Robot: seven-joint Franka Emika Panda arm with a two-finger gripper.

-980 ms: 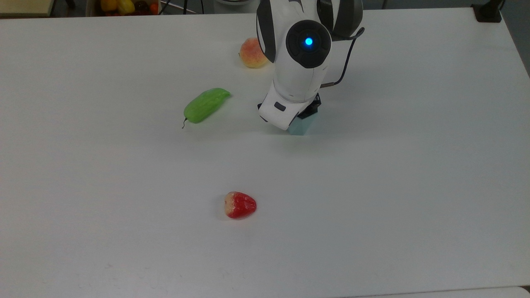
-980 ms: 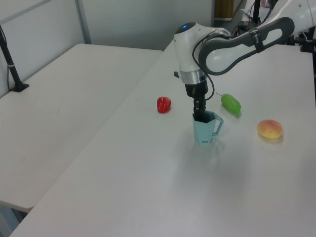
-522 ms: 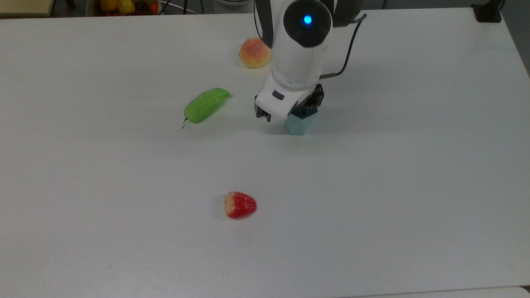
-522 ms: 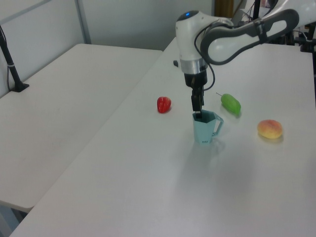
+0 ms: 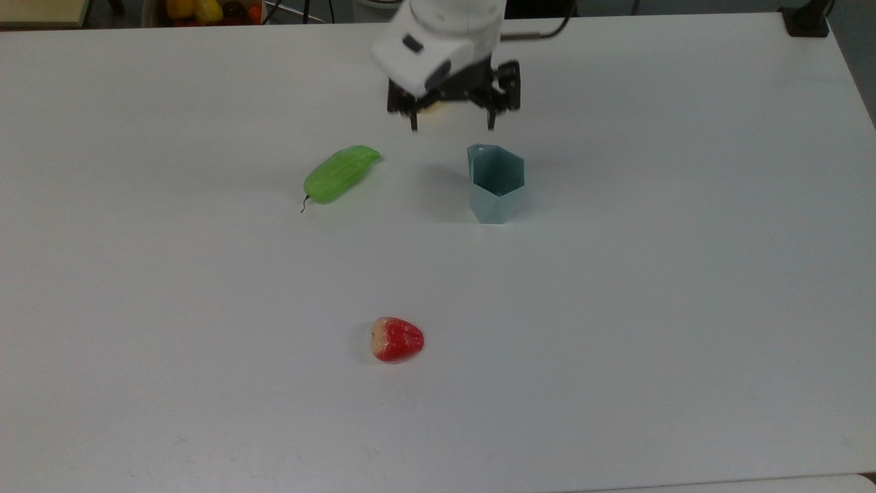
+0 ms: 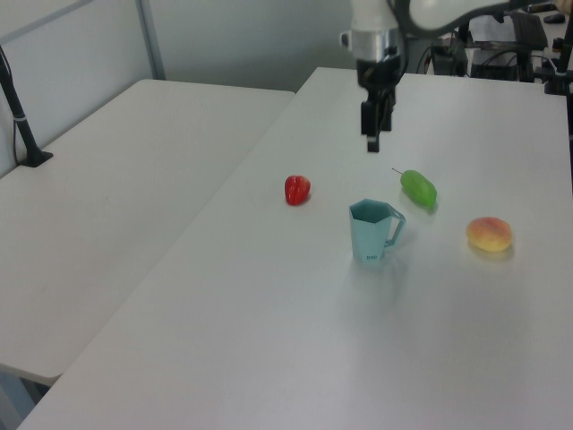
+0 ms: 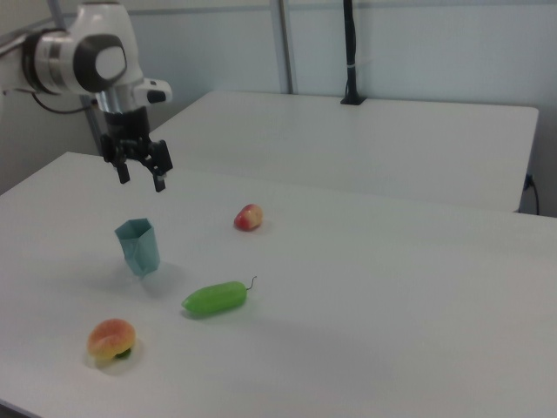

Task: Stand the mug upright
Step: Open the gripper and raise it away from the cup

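One mug (image 5: 496, 183) stands upright on the white table (image 5: 684, 274), open rim up, handle toward 12 o'clock in the top view. Gripper (image 5: 452, 127) hangs above the table at the mug's 11 o'clock in the top view, clear of it, jaws spread and holding nothing. Green cucumber (image 5: 340, 173) at the mug's 9 o'clock, strawberry (image 5: 396, 339) near 7 o'clock. Peach (image 6: 490, 234) lies beyond the handle in the left view.
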